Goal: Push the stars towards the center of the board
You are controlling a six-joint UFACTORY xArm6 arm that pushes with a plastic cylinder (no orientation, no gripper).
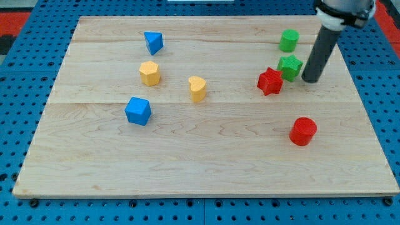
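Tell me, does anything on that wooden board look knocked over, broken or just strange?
Nothing stands out. All eight small coloured blocks sit flat on the pale wooden board, none tipped or damaged. The red star block and green star block sit close together at the view's right, with my tip just right of the green one.

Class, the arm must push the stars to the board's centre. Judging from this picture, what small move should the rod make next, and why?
Probably a short push toward the view's left. My tip sits just right of the green star, which touches or nearly touches the red star. Both lie right of the board's centre, so a leftward push would likely carry them inward together.
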